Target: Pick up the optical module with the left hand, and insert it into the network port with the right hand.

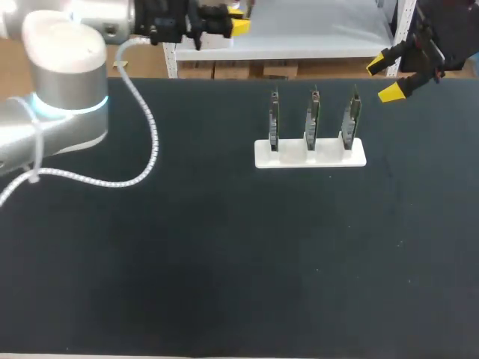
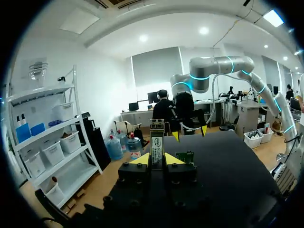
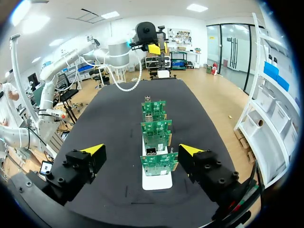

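Head view first: looking down on the dark table [image 1: 187,247], with a white holder [image 1: 310,158] right of middle toward the far side, carrying three green circuit boards [image 1: 312,120] upright in a row, one per slot. Up at the far edge, the left gripper [image 1: 238,20], well apart from the white holder; grip impossible to judge from this angle. Over at the far right, the right gripper [image 1: 385,78], yellow tips spread wide, nothing between them, just beyond the row's right end. Switching to the left wrist view: left gripper [image 2: 157,159] clamped on the optical module [image 2: 156,142], both yellow tips pressing its sides, module standing upright above the fingers, clear of the table. Past it, the right gripper [image 2: 190,134] across the table. Now the right wrist view: right gripper [image 3: 141,149] gaping and empty, above the near end of the white holder [image 3: 156,183]; boards lined up ahead, nearest board [image 3: 159,164] below the spread tips, untouched, with a small metal network port [image 3: 151,152] at its top edge. Far ahead, the left gripper [image 3: 154,47] raised past the table's far end.
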